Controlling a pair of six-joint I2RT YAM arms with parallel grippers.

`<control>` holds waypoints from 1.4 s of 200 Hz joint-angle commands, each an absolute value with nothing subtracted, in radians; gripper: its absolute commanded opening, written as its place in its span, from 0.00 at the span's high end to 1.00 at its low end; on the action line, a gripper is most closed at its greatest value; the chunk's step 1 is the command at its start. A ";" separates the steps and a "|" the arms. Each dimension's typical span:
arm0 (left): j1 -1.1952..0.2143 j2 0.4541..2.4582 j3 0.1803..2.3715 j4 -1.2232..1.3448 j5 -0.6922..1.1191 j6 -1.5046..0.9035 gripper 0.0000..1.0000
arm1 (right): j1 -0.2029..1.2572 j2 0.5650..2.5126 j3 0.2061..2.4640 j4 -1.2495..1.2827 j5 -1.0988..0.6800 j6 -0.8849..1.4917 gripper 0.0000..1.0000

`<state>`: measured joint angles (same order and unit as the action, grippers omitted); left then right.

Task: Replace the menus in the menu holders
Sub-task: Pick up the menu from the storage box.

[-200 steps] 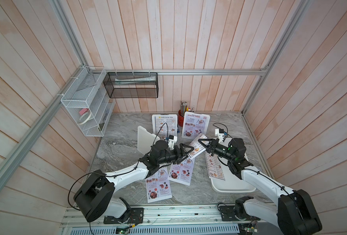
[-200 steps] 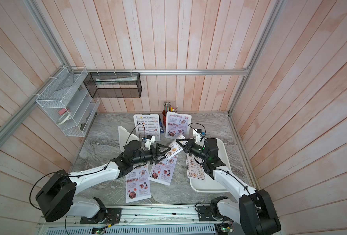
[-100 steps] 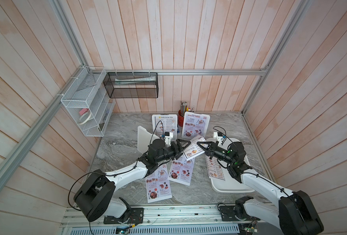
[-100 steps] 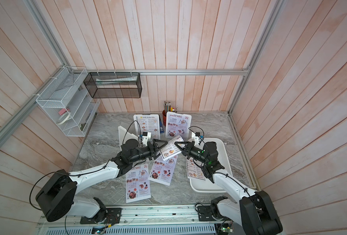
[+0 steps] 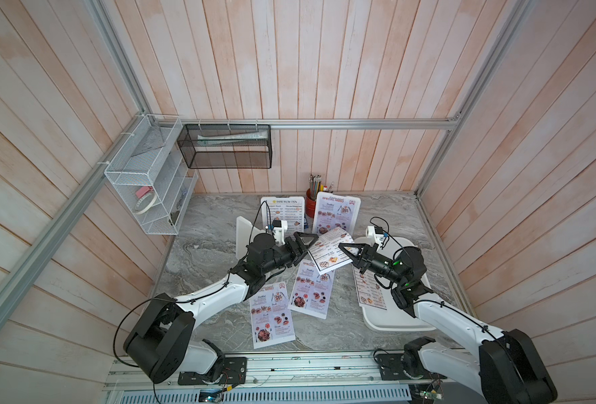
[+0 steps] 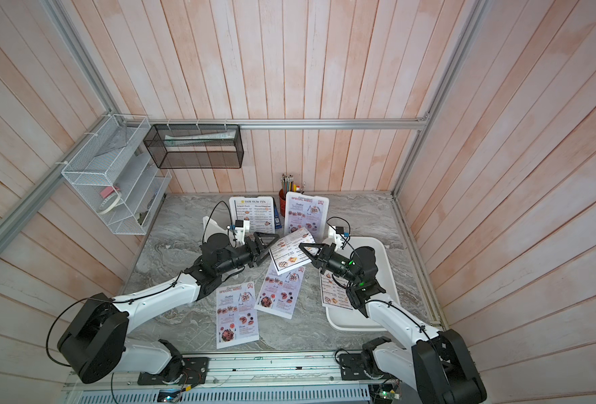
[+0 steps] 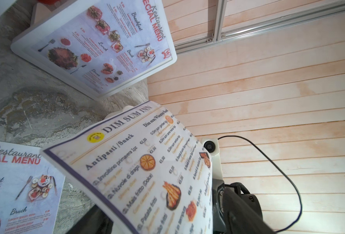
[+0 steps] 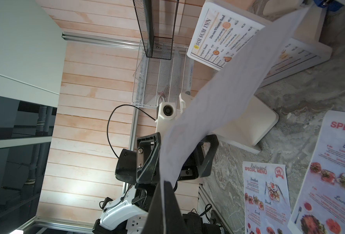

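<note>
In both top views an empty white holder (image 5: pixel 242 233) is standing at the left of the table (image 5: pixel 202 252), and a Dim Sum Inn holder (image 5: pixel 282 215) is standing upright just behind the left claw (image 5: pixel 310 246). The left wrist view is showing what the top views are leaving too small to read: the printed face of the lifted menu (image 7: pixel 147 172), headed DIM SUM INN with a yellow logo, hanging in the air above the table. The right wrist view is showing the sheet's blank back instead. There the sheet is passing between the left claw's two fingers (image 8: pixel 147 160), which are standing spread wide and released. I cannot tell whether either finger is touching the paper. A Special Menu holder (image 5: pixel 337 215) is standing behind the sheet. Further right, the right claw (image 5: pixel 342 247) is clenching one edge of that same menu. At the far right another Dim Sum Inn sheet (image 5: pixel 370 292) is lying on the white tray (image 5: pixel 401 320).
</note>
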<state>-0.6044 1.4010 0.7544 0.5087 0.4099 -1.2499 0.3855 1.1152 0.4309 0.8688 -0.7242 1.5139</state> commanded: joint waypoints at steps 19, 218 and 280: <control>-0.586 1.383 0.834 0.486 0.411 -1.181 0.21 | 0.419 1.141 0.433 0.928 -0.759 1.478 0.95; -0.571 1.318 0.944 0.307 0.383 -0.897 0.75 | 0.439 1.164 0.479 0.944 -0.790 1.411 0.90; -0.571 1.307 0.957 0.302 0.443 -0.810 0.89 | 0.454 1.135 0.501 0.892 -0.782 1.320 0.85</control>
<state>-0.5747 1.3117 0.9218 0.3069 0.3985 -0.8776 0.4419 1.1679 0.4553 0.9333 -0.7692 1.3998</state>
